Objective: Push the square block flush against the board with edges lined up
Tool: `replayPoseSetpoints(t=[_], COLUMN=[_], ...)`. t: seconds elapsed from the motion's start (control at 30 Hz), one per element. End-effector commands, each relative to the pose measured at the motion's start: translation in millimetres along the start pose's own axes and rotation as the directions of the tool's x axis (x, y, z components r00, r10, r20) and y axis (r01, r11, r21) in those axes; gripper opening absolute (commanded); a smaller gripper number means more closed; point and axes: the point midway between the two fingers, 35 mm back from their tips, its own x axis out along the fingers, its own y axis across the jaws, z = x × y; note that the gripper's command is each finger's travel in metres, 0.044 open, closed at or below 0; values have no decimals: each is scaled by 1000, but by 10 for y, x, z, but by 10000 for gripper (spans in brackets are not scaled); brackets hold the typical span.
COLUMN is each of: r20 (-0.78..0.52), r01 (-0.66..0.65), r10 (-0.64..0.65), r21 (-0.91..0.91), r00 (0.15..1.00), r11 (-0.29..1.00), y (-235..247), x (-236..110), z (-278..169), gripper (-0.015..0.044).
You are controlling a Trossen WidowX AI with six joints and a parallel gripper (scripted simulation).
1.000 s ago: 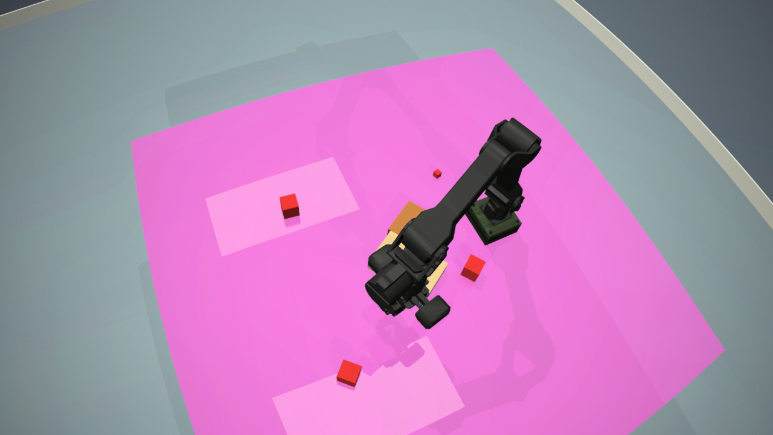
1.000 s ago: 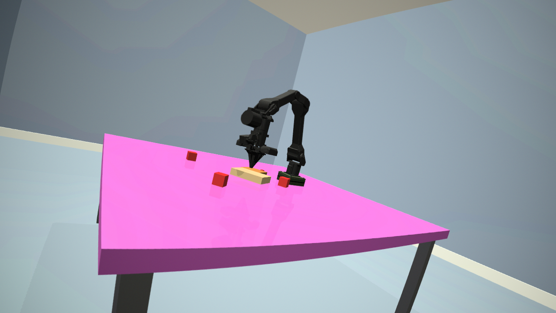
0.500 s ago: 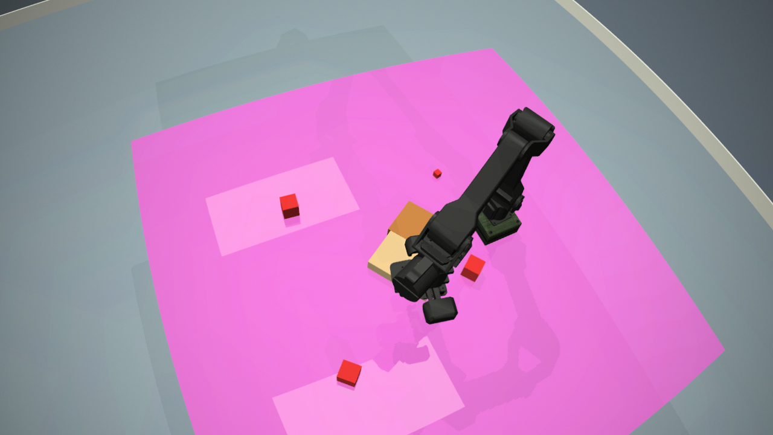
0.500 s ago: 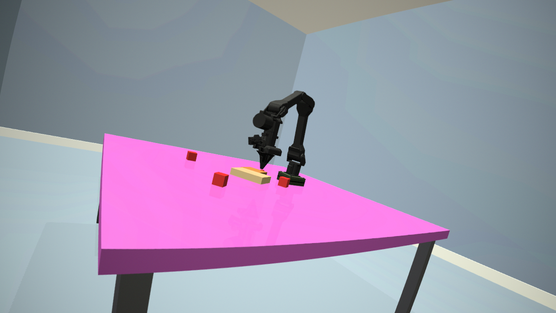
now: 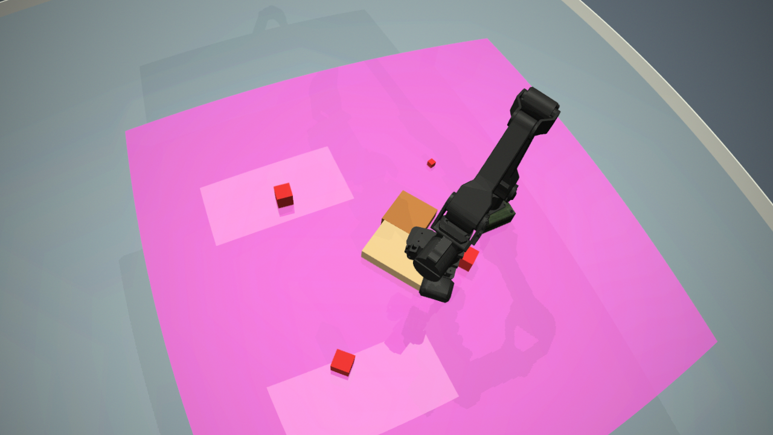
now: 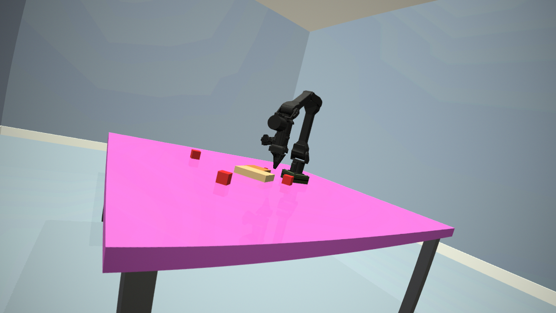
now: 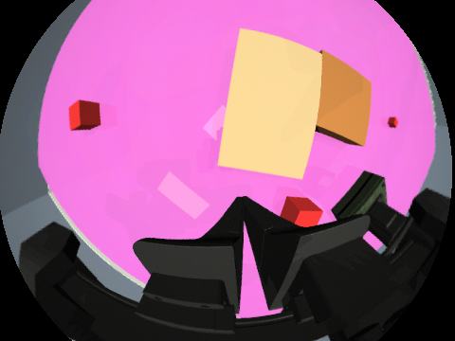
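A pale tan board [image 5: 384, 247] [image 6: 254, 174] [image 7: 272, 108] lies flat on the pink table [image 5: 216, 302] [image 6: 174, 218]. An orange square block [image 5: 410, 209] [image 7: 344, 98] lies flat with one side against the board's far long side, and one of its edges looks even with a short edge of the board. My gripper [image 6: 276, 166] [image 7: 242, 201] is shut and empty. It hangs above the table, off the board's near side, touching neither part. In the top view the arm hides the fingertips.
Red cubes [image 5: 283, 194] [image 5: 342, 361] [image 5: 468, 258] stand on the table, the last one [image 6: 287, 179] [image 7: 301, 211] close beside my fingers. A tiny red cube [image 5: 430, 162] lies beyond the block. The arm's base [image 5: 499, 215] [image 6: 296, 177] stands right of the board.
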Motion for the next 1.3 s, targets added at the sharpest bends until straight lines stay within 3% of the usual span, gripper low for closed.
replayPoseSetpoints(t=[0.0, 0.13, 0.3, 0.47, 1.27], r20=[2, 1, 1, 1, 3], r01=[6, 8, 8, 8, 8], r10=[-6, -9, -9, -9, -9], r21=[131, 243, 249, 249, 249], r00=[1000, 1000, 1000, 1000, 1000], r11=[991, 970, 969, 969, 969], y=[-115, -204, -206, -218, -270], x=[25, 42, 74, 595, 593], z=[-80, -147, -149, -154, 79], gripper=[0, 0, 0, 0, 0])
